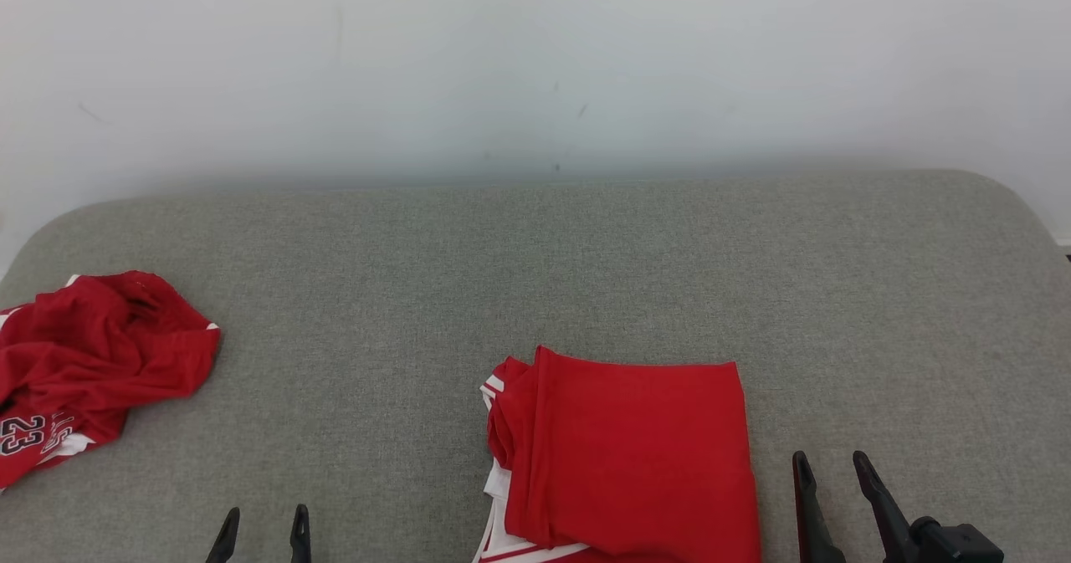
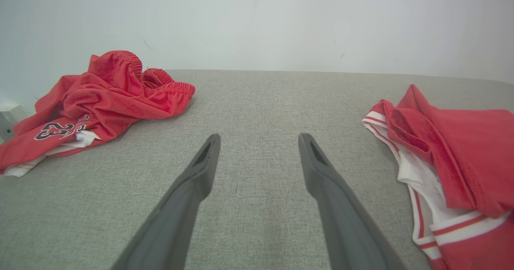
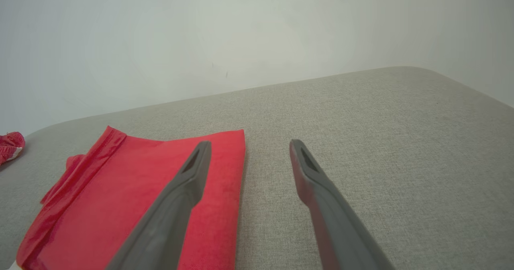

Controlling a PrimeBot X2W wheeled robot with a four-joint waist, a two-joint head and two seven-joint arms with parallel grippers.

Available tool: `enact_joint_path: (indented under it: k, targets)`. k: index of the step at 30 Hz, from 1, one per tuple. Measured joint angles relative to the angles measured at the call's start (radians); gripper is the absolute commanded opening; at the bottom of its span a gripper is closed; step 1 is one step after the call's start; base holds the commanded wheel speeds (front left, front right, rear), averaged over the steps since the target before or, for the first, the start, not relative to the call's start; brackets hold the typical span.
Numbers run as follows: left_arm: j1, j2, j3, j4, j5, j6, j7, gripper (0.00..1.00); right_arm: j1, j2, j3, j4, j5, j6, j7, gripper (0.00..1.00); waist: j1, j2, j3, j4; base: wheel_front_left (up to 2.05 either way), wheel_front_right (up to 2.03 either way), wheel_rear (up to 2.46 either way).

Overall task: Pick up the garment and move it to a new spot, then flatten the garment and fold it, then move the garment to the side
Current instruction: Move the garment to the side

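Grey woven upholstery [image 1: 586, 253] carries the folded red garment [image 1: 636, 454] at its near edge, between the grippers. A crumpled number-23 piece [image 1: 92, 362] lies well left. Left gripper [image 1: 264, 514] and right gripper [image 1: 830, 460] stand spread and empty. Pinching only the top layer could undo the fold. The left wrist view reveals loose white-trimmed layers [image 2: 417, 189]; the right wrist view hides them.
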Motion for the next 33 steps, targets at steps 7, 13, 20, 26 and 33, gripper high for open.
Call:
enact_joint_path:
  k: [7, 13, 20, 26, 33]
  targets:
    - [0.0, 0.0, 0.002, 0.0, 0.0, 0.0, 0.0, 1.0, 0.0, 0.0, 0.006, 0.003, -0.004, 0.0, 0.0, 1.0, 0.0, 0.0, 0.001, 0.001, 0.0, 0.0, 0.0]
    - [0.0, 0.0, 0.004, 0.0, 0.0, 0.0, 0.0, 1.0, -0.001, 0.002, 0.01, 0.009, -0.005, 0.0, 0.0, 1.0, 0.0, 0.0, 0.001, 0.002, 0.0, 0.0, 0.0]
    - [0.0, 0.0, 0.004, 0.0, 0.0, 0.0, 0.0, 1.0, -0.008, 0.004, 0.014, 0.045, -0.005, 0.0, 0.0, 1.0, 0.0, 0.0, 0.001, 0.004, 0.0, 0.0, 0.0]
    - [0.0, -0.001, 0.004, 0.001, 0.0, 0.0, 0.0, 1.0, -0.09, 0.006, 0.035, 0.165, -0.024, 0.0, 0.0, 1.0, 0.0, 0.0, 0.004, 0.007, 0.0, 0.0, 0.0]
    - [-0.01, -0.002, -0.015, 0.007, -0.002, 0.0, 0.0, 1.0, -0.253, -0.01, 0.074, 0.4, -0.026, 0.0, 0.0, 1.0, 0.0, 0.0, 0.015, 0.03, 0.0, 0.0, 0.0]
